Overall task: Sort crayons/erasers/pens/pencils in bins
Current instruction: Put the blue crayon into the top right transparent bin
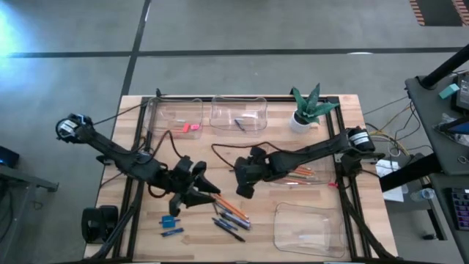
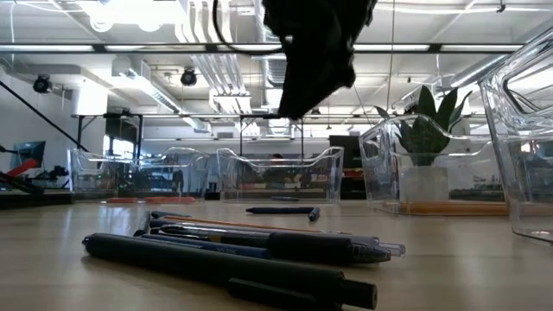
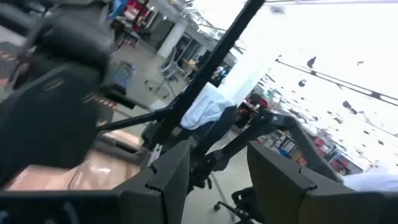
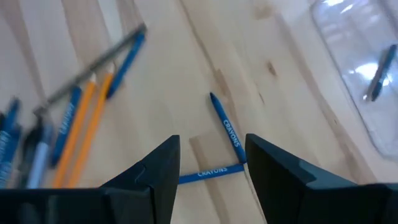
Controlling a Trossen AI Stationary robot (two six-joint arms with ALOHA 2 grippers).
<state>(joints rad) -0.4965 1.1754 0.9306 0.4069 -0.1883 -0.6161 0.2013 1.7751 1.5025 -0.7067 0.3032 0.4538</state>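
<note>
- The bins (image 1: 176,110): four clear trays stand on my table (image 1: 139,242), two along the far edge, one under my right arm, one at the near right corner. Three hold something; the near right one (image 1: 308,229) looks empty.
- The pencils (image 1: 304,174): a few orange ones lie in the bin under my right arm. More lie loose in the heap (image 1: 229,213) at the near middle of the table, so I judge this sort partly done.
- The pens (image 2: 233,259): several dark ones lie in that same heap, unsorted. One dark stick (image 1: 240,125) lies in the far middle bin; I take it for a pen.
- The crayons (image 4: 229,132): two blue ones lie on bare wood, touching at one end, just under my right gripper (image 4: 211,149). Its fingers are spread and pinch nothing. Another small blue stick (image 1: 174,232) lies at the near left. None is binned that I can see.
- The erasers (image 1: 189,128): the pink ones sit in the far left bin; a blue block (image 1: 170,220) lies loose near the heap.
- My left gripper (image 1: 199,192) hangs above the heap's left end, fingers spread, empty.
- My judgement: well under half is sorted.
</note>
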